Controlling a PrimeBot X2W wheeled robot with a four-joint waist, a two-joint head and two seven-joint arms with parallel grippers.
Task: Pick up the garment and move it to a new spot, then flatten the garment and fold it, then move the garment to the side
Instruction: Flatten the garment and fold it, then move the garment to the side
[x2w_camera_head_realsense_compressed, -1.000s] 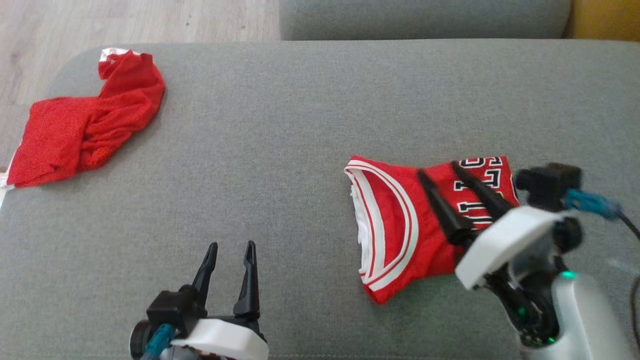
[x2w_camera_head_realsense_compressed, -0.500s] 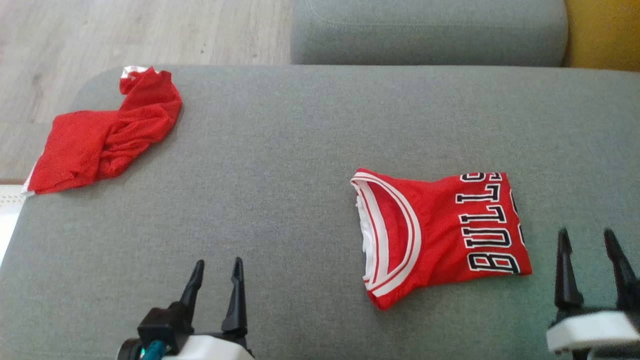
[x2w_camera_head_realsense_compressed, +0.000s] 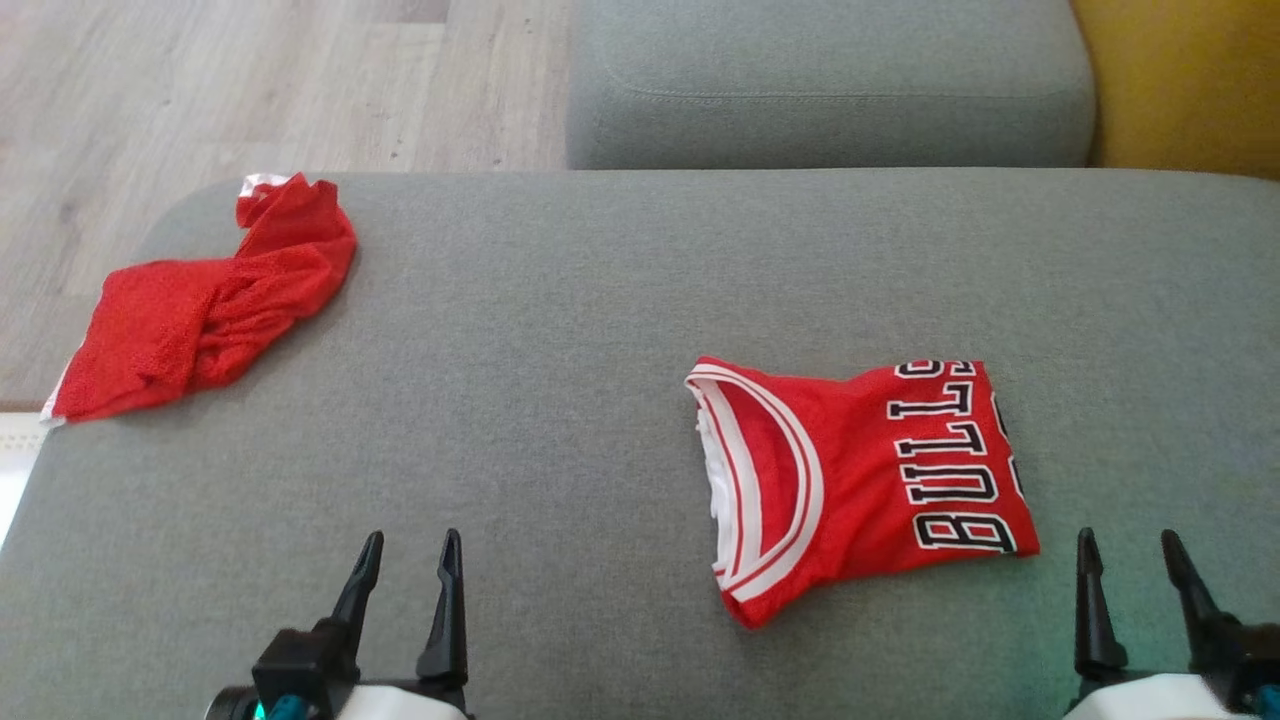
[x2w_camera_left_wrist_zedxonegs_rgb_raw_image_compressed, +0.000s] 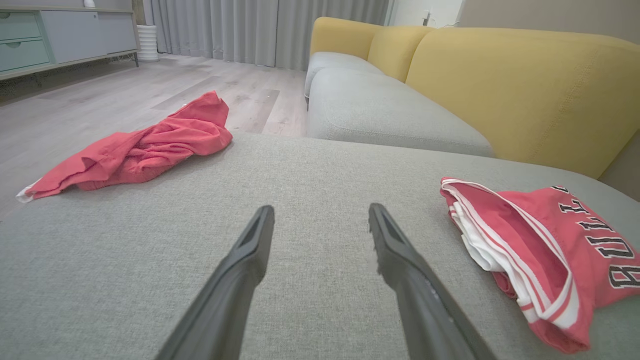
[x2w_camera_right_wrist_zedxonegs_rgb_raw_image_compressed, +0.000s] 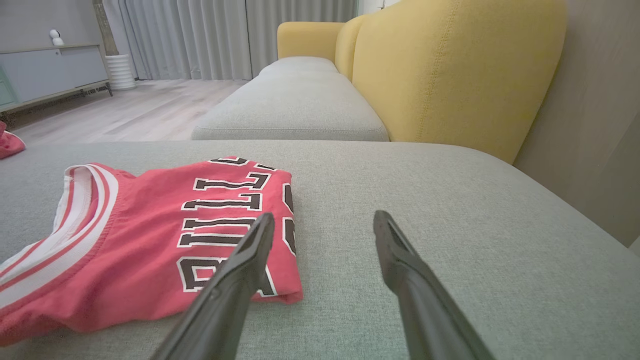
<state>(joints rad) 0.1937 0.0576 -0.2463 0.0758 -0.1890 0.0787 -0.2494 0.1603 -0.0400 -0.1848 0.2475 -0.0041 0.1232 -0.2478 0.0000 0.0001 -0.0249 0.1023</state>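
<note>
Head view: the folded Bulls jersey (x2w_camera_head_realsense_compressed: 860, 480) is lying right of centre on the grey cushion (x2w_camera_head_realsense_compressed: 560, 350); folding is looking finished.
Left wrist view: the left gripper (x2w_camera_left_wrist_zedxonegs_rgb_raw_image_compressed: 320, 215) is standing wide open, empty.
Right wrist view: the right gripper (x2w_camera_right_wrist_zedxonegs_rgb_raw_image_compressed: 324, 222) is hovering open and empty near the jersey's right edge; the move aside is possibly pending.

The left gripper (x2w_camera_head_realsense_compressed: 411, 537) has two long, dark fingers (x2w_camera_head_realsense_compressed: 445, 610), slim and tapering to narrow tips. They rise from a black block (x2w_camera_head_realsense_compressed: 300, 655) set on a rounded white shell (x2w_camera_head_realsense_compressed: 400, 702), with a teal plug (x2w_camera_head_realsense_compressed: 278, 708) at the block's lower edge. The right gripper (x2w_camera_head_realsense_compressed: 1127, 537) is built alike, with dark tapered fingers, a white casing (x2w_camera_head_realsense_compressed: 1140, 703) at the base and a black mount (x2w_camera_head_realsense_compressed: 1235, 648) at its outer side. Seen close in the wrist views, the fingers are matte charcoal with flat, bevelled inner faces.
</note>
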